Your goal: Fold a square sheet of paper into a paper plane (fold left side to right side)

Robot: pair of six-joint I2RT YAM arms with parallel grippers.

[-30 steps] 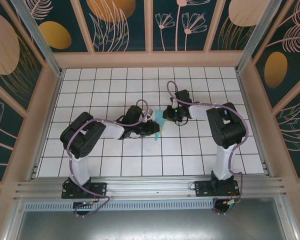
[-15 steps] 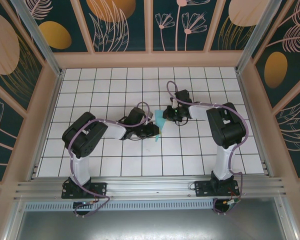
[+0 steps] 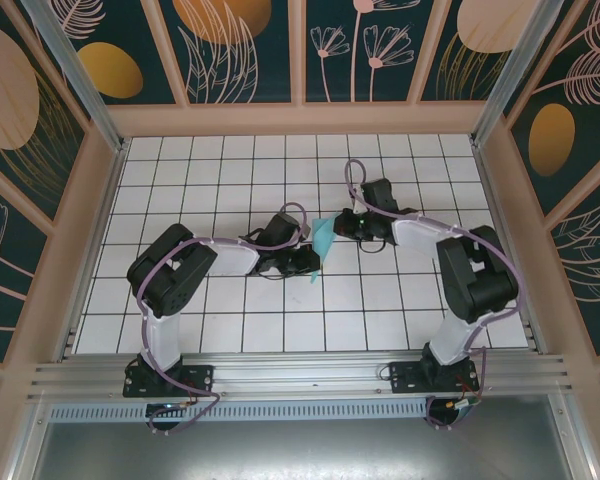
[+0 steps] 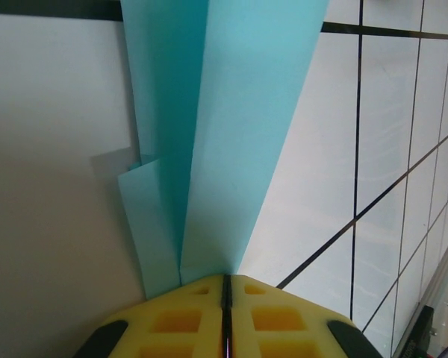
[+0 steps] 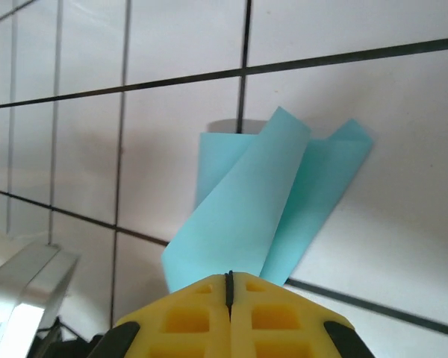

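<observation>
Your right arm (image 3: 468,268) has swung outward; right gripper (image 5: 229,277) and left gripper (image 4: 225,280) both pinch shut on the folded paper (image 3: 323,238), the right one lifting its edge

Turquoise-blue paper plane (image 4: 209,112), yellow-padded left pincer (image 4: 225,279), white black-gridded table (image 3: 180,170), teal floral walls (image 3: 400,70)

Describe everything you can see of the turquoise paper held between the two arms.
The paper plane is thin, matte turquoise-blue paper, folded into long creased layers that fan apart. It is mid-table over the white grid tiles, seemingly lifted rather than lying flat. The left end effector is shut on one end, the right end effector on another edge; its layers emerge between their yellow pads.
</observation>
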